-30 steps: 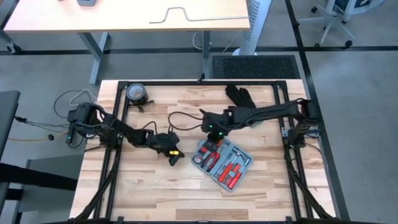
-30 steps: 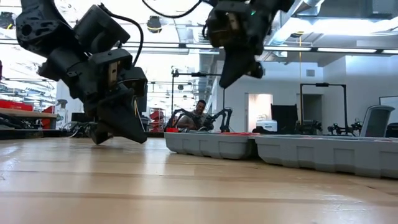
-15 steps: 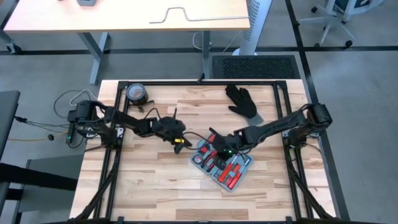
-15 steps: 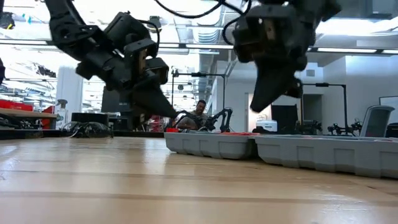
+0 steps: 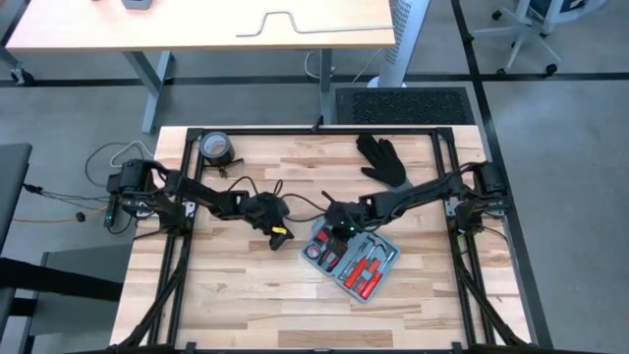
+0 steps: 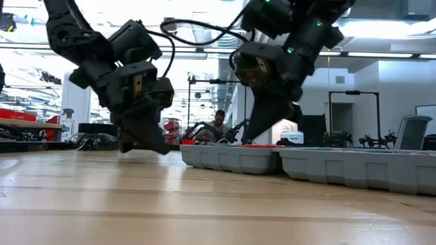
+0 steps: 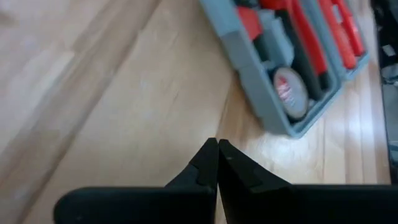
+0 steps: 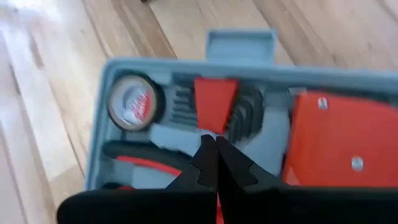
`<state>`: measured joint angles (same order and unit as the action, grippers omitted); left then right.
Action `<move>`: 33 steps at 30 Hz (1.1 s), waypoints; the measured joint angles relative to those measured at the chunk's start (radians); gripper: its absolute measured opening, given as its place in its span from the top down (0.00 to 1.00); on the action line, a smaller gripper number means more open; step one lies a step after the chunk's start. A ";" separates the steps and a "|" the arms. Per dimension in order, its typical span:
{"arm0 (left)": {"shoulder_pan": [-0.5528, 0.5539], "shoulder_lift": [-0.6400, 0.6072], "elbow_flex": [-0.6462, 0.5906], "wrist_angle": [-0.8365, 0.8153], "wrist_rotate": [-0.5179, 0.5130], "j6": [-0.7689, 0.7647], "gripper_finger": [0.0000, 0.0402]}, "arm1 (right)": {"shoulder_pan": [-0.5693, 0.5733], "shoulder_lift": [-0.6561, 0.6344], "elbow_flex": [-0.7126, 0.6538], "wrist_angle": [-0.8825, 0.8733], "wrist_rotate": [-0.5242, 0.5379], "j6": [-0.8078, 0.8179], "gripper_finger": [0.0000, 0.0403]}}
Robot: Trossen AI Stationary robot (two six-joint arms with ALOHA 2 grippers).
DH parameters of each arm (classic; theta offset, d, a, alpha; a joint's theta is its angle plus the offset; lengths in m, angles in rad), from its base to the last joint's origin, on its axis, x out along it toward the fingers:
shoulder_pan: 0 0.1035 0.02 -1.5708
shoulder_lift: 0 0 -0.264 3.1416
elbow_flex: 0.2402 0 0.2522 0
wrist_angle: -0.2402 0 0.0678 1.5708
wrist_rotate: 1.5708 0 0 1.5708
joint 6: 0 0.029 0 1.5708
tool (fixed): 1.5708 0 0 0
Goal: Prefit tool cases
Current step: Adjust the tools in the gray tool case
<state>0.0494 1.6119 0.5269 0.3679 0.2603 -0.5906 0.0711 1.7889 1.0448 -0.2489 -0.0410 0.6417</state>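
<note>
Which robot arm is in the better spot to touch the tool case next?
Probably the right: its shut end effector hangs directly over the open tool case. The left end effector, also shut, sits beside it over bare wood.

The case (image 5: 352, 258) lies open on the table (image 5: 236, 295), right of centre and nearer the front edge, turned askew to the edges. The glove (image 5: 385, 160) lies behind it, near the back edge. The tape roll (image 5: 216, 147) sits at the back left corner. The left gripper (image 5: 279, 237) hangs over the table just left of the case; the right gripper (image 5: 336, 228) is over the case's back left end.
</note>
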 joint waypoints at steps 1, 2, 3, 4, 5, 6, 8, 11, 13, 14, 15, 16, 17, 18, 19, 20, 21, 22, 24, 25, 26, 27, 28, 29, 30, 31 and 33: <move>-0.009 0.000 -0.007 0.000 -0.010 -0.008 1.00 | -0.002 0.000 0.011 -0.001 -0.001 -0.011 1.00; -0.018 0.000 -0.011 -0.002 -0.020 -0.012 1.00 | -0.002 -0.002 0.026 -0.010 -0.001 -0.026 1.00; -0.027 0.000 -0.015 -0.002 -0.023 -0.017 1.00 | -0.002 -0.003 0.044 -0.016 -0.001 -0.044 1.00; -0.034 0.000 -0.016 -0.002 -0.026 -0.019 1.00 | -0.002 -0.005 0.064 -0.017 -0.001 -0.062 1.00; -0.040 0.000 -0.016 -0.001 -0.027 -0.022 1.00 | -0.002 -0.006 0.082 -0.013 -0.001 -0.075 1.00; -0.044 0.000 -0.016 0.001 -0.031 -0.025 1.00 | -0.003 -0.002 0.096 -0.010 -0.002 -0.082 1.00; -0.050 0.000 -0.016 0.002 -0.049 -0.038 1.00 | -0.013 0.023 0.110 -0.007 -0.009 -0.090 1.00; -0.051 0.000 -0.016 0.018 -0.054 -0.050 1.00 | -0.028 0.108 0.108 -0.014 -0.052 -0.080 1.00; -0.051 0.000 -0.016 0.025 -0.056 -0.050 1.00 | -0.033 0.151 0.112 0.004 -0.096 -0.076 1.00; -0.051 0.000 -0.016 0.032 -0.057 -0.050 1.00 | -0.038 0.164 0.113 0.007 -0.108 -0.069 1.00; -0.051 0.000 -0.016 0.040 -0.059 -0.049 1.00 | -0.043 0.171 0.113 0.019 -0.127 -0.061 1.00; -0.051 0.000 -0.016 0.044 -0.060 -0.049 1.00 | -0.043 0.168 0.114 0.020 -0.137 -0.052 1.00; -0.051 0.000 -0.016 0.047 -0.061 -0.049 1.00 | -0.043 0.155 0.110 0.019 -0.136 -0.051 1.00; -0.051 0.000 -0.016 0.049 -0.061 -0.048 1.00 | -0.043 0.133 0.108 0.002 -0.129 -0.051 1.00; -0.051 0.000 -0.016 0.050 -0.062 -0.047 1.00 | -0.043 0.105 0.105 -0.024 -0.115 -0.051 1.00; -0.049 0.000 -0.016 0.050 -0.062 -0.043 1.00 | -0.043 0.072 0.104 -0.045 -0.104 -0.050 1.00; -0.047 0.000 -0.016 0.051 -0.062 -0.037 1.00 | -0.043 0.035 0.105 -0.050 -0.090 -0.048 1.00; -0.043 0.000 -0.016 0.051 -0.062 -0.034 1.00 | -0.043 -0.006 0.107 -0.075 -0.077 -0.048 1.00; -0.035 0.000 -0.016 0.051 -0.063 -0.025 1.00 | -0.042 -0.088 0.108 -0.148 -0.057 -0.048 1.00; -0.029 0.000 -0.016 0.051 -0.063 -0.021 1.00 | -0.037 -0.125 0.108 -0.185 -0.051 -0.047 1.00; -0.025 0.000 -0.016 0.053 -0.063 -0.020 1.00 | -0.030 -0.157 0.108 -0.225 -0.039 -0.047 1.00; -0.019 0.000 -0.016 0.055 -0.062 -0.019 1.00 | -0.021 -0.188 0.108 -0.267 -0.026 -0.041 1.00; -0.013 0.000 -0.016 0.056 -0.062 -0.016 1.00 | -0.010 -0.220 0.107 -0.314 -0.018 -0.030 1.00; -0.007 0.000 -0.016 0.055 -0.062 -0.011 1.00 | 0.005 -0.247 0.107 -0.358 -0.005 -0.017 1.00; 0.000 0.000 -0.016 0.057 -0.062 -0.005 1.00 | 0.021 -0.272 0.107 -0.400 0.007 -0.004 1.00; 0.009 0.000 -0.016 0.061 -0.061 0.002 1.00 | 0.040 -0.292 0.107 -0.443 0.023 0.011 1.00; 0.027 0.000 -0.016 0.071 -0.047 0.015 1.00 | 0.084 -0.316 0.091 -0.486 0.044 0.060 1.00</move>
<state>0.0768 1.6119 0.5106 0.4385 0.2130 -0.5760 0.1549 1.4733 1.1359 -0.7349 0.0030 0.7020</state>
